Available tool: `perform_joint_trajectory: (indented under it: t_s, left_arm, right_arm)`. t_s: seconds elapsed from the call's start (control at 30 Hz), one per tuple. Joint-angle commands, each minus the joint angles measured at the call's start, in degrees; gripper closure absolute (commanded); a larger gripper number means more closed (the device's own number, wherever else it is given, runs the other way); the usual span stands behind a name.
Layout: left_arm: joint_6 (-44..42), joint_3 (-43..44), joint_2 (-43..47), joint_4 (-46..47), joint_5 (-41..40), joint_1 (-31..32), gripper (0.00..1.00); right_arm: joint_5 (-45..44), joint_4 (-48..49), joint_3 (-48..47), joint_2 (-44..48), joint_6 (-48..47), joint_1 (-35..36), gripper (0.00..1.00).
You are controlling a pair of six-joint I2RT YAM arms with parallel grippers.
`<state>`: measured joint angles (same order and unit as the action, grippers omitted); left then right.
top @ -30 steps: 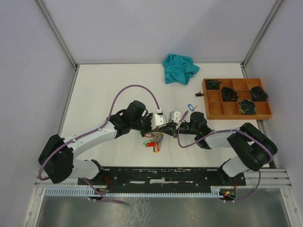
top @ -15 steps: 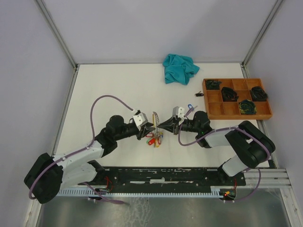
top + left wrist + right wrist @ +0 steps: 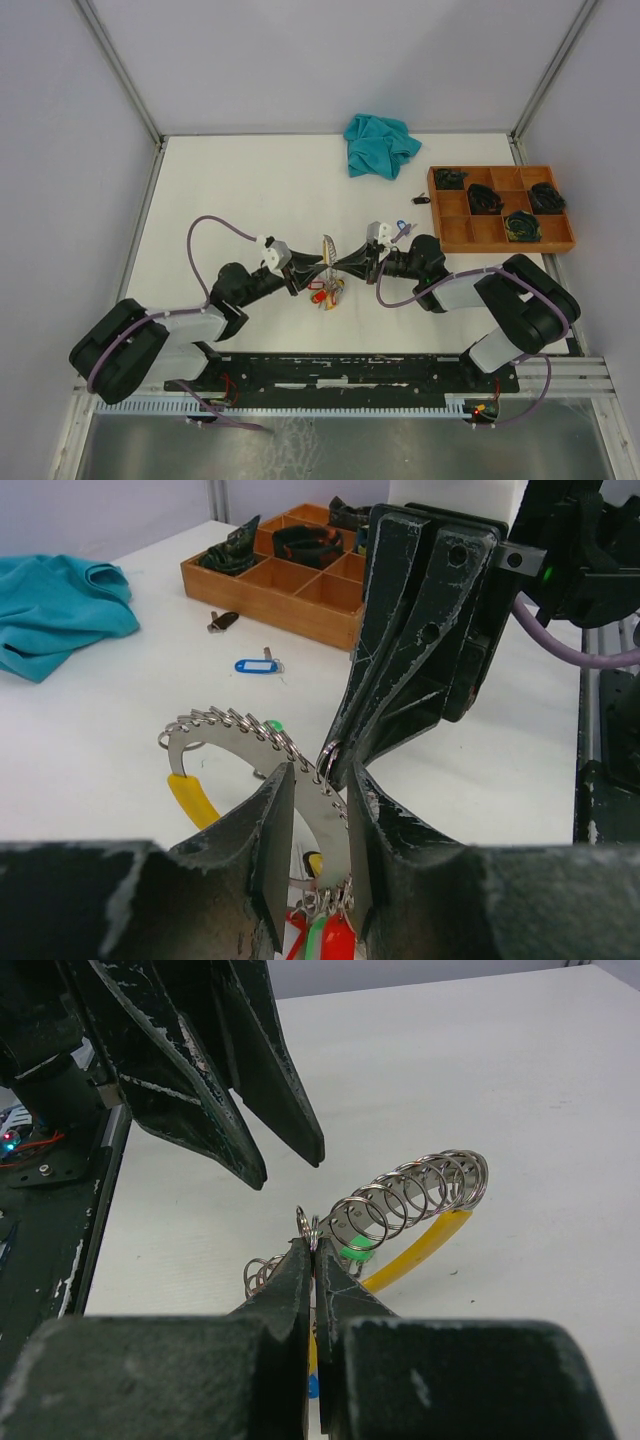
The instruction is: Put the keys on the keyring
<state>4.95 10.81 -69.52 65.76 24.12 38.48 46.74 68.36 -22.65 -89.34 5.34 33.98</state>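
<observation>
Two hands faced each other tip to tip well above the white counter (image 3: pixel 230 190), with the thin silver wire keyring (image 3: pixel 322 825) held upright between them. The right hand (image 3: pixel 308 1245) was clenched on wire partway along the ring's side. At that spot we could not tell whether it pinched the big ring itself or one of the small split loops strung along it. The left hand (image 3: pixel 320 775) was released, with its jaws standing apart on either side of the ring. In the right wrist view they touched nothing. Several small silver keys with red, yellow and green plastic tags (image 3: pixel 325 292) hung from the ring's lower part, over the counter. One blue-tagged key (image 3: pixel 255 665) lay loose on the counter, apart from the ring and on the side toward the wooden compartment tray (image 3: pixel 470 232).

We judged the threading nearly done, and the step in hand to be a handover of the ring. The next move called for the left hand to close on the wire below the right hand's pinch, firmly enough that the ring would not swing. The right hand could then let go and reach for the blue-tagged key.
</observation>
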Motion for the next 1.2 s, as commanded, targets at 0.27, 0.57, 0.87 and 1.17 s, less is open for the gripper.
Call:
perform_joint_trajectory:
  t_s: [0.27,0.57,0.87,1.17]
  left_arm:
    - [1.38,-0.85,-7.10,13.86,5.21,-0.90,0.65]
    - [1.62,0.31,-9.90,13.95,7.78,-1.39,0.68]
    - [2.06,1.95,-10.48,13.78,9.37,-1.71,0.72]
    - [2.48,3.22,-10.57,12.06,12.26,-1.83,0.86]
  right_arm:
    - [3.08,3.84,-0.55,2.55,1.61,-0.20,0.99]
    - [3.53,3.96,-0.46,3.51,1.77,-0.20,0.99]
    - [4.93,4.06,-0.81,3.50,2.56,-0.18,0.99]
    - [5.37,4.24,-0.88,3.72,2.92,-0.22,0.99]
